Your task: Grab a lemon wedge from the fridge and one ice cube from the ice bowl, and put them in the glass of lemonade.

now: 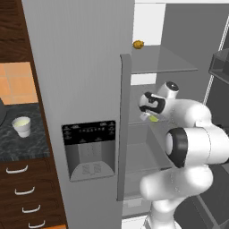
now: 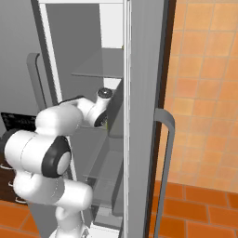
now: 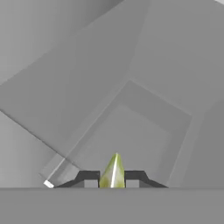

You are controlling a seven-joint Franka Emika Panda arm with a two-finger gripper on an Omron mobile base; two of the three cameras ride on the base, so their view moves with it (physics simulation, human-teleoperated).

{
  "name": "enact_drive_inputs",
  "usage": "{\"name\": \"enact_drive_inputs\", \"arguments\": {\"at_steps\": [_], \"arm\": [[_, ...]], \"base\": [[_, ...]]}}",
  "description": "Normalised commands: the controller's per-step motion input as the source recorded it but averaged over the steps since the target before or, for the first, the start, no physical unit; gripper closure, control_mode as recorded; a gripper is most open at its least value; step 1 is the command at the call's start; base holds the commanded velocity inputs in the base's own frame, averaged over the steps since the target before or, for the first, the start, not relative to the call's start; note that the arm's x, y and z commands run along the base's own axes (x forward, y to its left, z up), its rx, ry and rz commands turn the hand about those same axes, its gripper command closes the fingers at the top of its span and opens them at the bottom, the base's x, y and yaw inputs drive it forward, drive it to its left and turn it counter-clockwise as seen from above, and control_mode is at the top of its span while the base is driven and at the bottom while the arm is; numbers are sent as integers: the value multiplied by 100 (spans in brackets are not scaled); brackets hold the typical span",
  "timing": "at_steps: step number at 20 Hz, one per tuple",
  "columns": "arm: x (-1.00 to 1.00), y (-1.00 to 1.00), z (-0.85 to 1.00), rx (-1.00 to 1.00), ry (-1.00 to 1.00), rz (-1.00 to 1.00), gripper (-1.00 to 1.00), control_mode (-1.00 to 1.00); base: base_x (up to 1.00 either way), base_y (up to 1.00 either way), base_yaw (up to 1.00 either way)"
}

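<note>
Hand view: jaws pinch the lemon wedge between both dark fingertips, grey fridge interior behind. Left base view: gripper inside the open fridge, wedge at its tip; glass of lemonade on the counter; brownish lump on the top shelf.

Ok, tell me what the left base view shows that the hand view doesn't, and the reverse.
Left base view alone: the glass of lemonade on the dark counter, the dispenser panel on the closed fridge door, a brownish-yellow lump on the top shelf, and the arm reaching into the fridge.
Hand view alone: both dark fingertips pinching the lemon wedge, seen close.
Both: the wedge at the gripper and the fridge's grey interior.
</note>
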Motion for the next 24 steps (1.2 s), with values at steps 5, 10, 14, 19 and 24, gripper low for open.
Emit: {"name": "enact_drive_inputs", "arguments": {"at_steps": [5, 10, 14, 19, 24], "arm": [[-66, 15, 95, 0, 4, -2, 100, -100], [-89, 25, 68, 0, 8, -5, 100, -100], [-100, 44, 28, -2, 0, -7, 100, -100], [-91, 33, 18, -1, -1, -1, 100, -100], [-28, 1, 3, 0, -5, 0, 100, -100]], "base": [[0, 0, 0], [0, 0, 0], [0, 0, 0], [0, 0, 0], [0, 0, 0]]}}
